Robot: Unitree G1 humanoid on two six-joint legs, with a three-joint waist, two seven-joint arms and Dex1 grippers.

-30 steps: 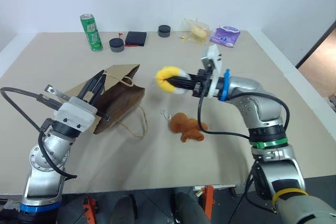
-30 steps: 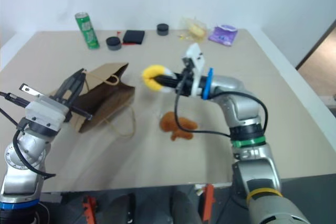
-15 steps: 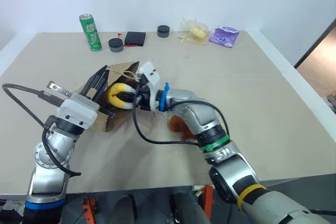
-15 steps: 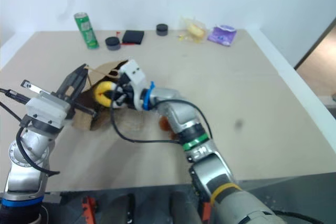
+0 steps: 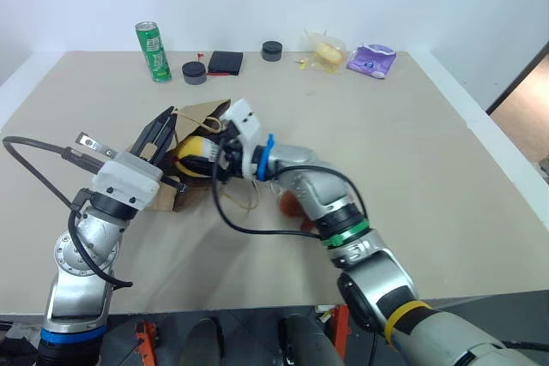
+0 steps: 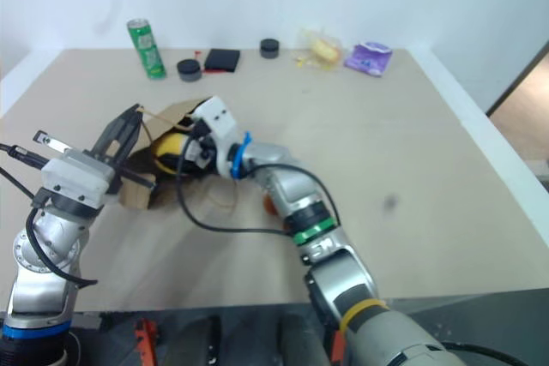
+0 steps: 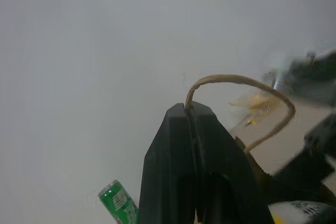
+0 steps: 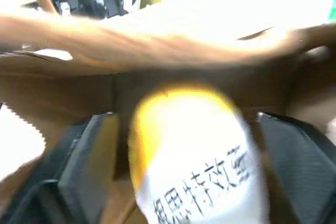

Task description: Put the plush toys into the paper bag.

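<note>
Step now: drop the yellow-and-white egg toy [image 5: 192,145] inside the paper bag [image 5: 199,117]; best to back the right gripper [image 8: 181,145] straight out of the bag mouth w/o snagging the rim or dragging the toy along. Its fingers [image 8: 86,156] stand spread wide either side of the toy, not pinching it. Left gripper [image 7: 193,129] is clamped on the twine handle [image 7: 239,81], holding the bag mouth up; brown toy [image 5: 290,204] lies just beside the bag, behind the right arm.

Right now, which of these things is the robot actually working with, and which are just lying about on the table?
In the job:
paper bag
yellow toy, at the bag's mouth
brown toy, on the table
left gripper, shut on the bag's handle
right gripper, open

Lying about:
green can
two black discs
black box
clear packet
purple packet
</note>
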